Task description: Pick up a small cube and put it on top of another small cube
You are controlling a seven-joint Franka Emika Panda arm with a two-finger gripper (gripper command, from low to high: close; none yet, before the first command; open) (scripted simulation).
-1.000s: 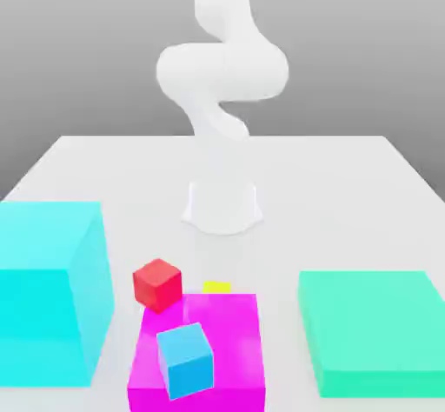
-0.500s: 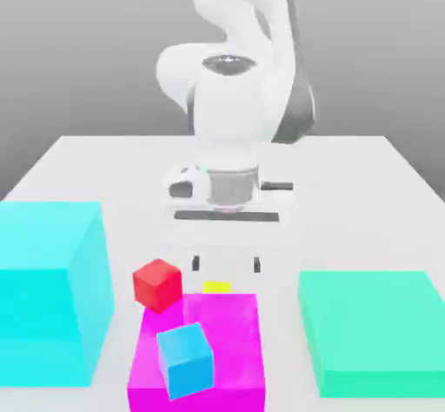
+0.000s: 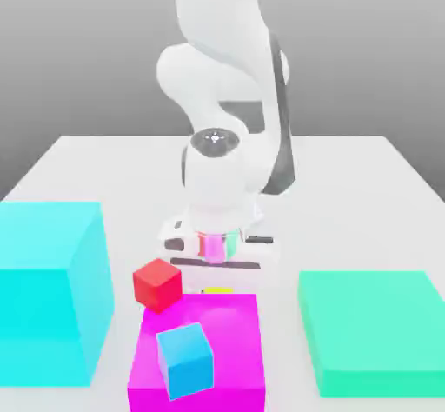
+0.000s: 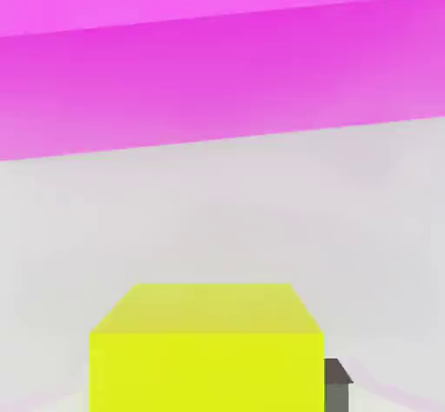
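Between the pincer's (image 3: 216,278) pressed-together tips sits the yellow cube (image 4: 206,349), pinched low behind the magenta block (image 3: 209,349). Its target, the red cube (image 3: 157,283), lies just toward the exterior view's left, so lift first

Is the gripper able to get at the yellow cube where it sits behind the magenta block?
Probably yes: the gripper is low over the yellow cube, on its open side away from the magenta block.

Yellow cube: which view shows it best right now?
Hand view. The yellow cube sits large and close there, top and front faces clear, with the magenta block behind it. The exterior view catches just a yellow sliver behind the magenta block, below the hand.
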